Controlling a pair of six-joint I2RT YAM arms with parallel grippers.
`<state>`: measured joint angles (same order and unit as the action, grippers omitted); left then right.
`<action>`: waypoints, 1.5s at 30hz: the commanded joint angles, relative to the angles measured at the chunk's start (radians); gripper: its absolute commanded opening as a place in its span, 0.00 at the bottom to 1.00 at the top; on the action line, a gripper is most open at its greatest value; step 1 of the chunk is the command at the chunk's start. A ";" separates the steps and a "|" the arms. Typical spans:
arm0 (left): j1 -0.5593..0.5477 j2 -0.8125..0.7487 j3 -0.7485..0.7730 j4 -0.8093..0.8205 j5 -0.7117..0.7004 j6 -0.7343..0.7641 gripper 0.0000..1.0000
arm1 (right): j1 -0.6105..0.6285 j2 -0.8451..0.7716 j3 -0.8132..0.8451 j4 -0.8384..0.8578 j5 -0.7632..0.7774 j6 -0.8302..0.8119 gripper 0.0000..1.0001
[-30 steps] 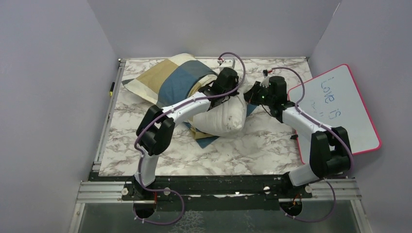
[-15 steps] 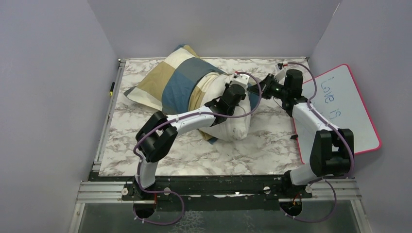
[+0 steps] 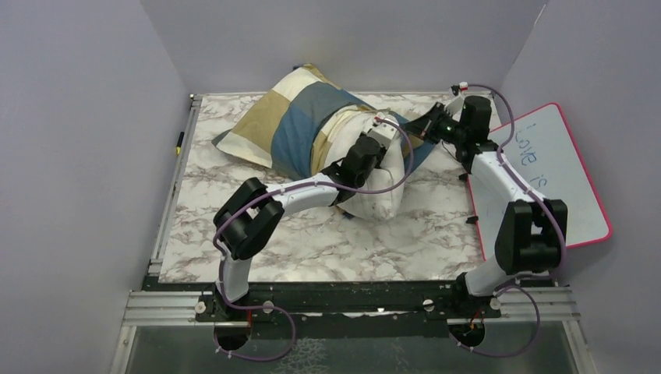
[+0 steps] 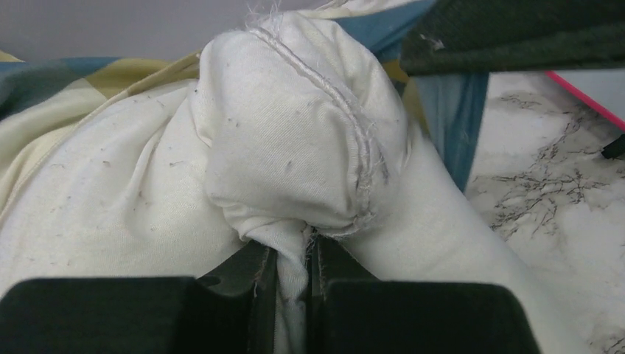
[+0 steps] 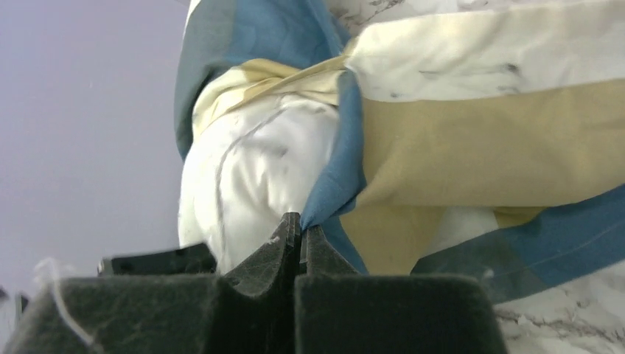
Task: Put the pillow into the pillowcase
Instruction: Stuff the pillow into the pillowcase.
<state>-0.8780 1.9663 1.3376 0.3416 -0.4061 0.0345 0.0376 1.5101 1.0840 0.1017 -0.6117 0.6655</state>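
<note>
The left gripper (image 4: 292, 254) pinches a gathered corner of the pillow (image 4: 295, 133), its two fingers pressed close on a fold of off-white fabric just below the stitched seam. The right gripper (image 5: 301, 228), jaws pressed together, nips the blue edge of the pillowcase (image 5: 472, 140) at its open end, and the cloth is drawn up to a point at the fingertips. Seen from above, both arms reach over the far half of the marble-patterned table (image 3: 327, 241). The left arm crosses diagonally from its base toward the centre, and the right arm stretches along the right side. The pillow lies partly inside the case. Its far-left portion is covered by the blue, tan and cream blocks, while its near-right end bulges bare beside the left wrist. The covered end is tilted up toward the back wall. A pink-rimmed whiteboard (image 3: 561, 187) bearing handwriting sits at the table's right edge, just beside the right arm.
</note>
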 commanded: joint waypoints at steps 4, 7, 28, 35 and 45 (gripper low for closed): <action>0.038 0.034 -0.174 -0.492 0.159 0.128 0.00 | 0.001 0.089 0.313 0.228 -0.054 0.046 0.00; 0.038 0.012 -0.003 -0.629 0.118 0.046 0.23 | 0.064 0.027 0.173 0.243 -0.036 0.031 0.00; 0.070 -0.423 0.075 -0.513 0.227 -0.562 0.84 | 0.160 -0.070 -0.068 0.275 0.076 -0.005 0.00; 0.069 -0.339 0.110 -0.542 0.046 -0.569 0.98 | 0.185 -0.072 -0.054 0.285 0.052 -0.002 0.00; 0.087 0.139 0.201 -0.624 -0.180 -0.308 0.14 | 0.234 -0.157 0.001 0.186 0.078 -0.154 0.00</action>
<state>-0.8207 1.9152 1.6028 -0.1539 -0.4458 -0.4225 0.2344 1.4868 1.0103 0.1986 -0.4732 0.5690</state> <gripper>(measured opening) 0.217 0.008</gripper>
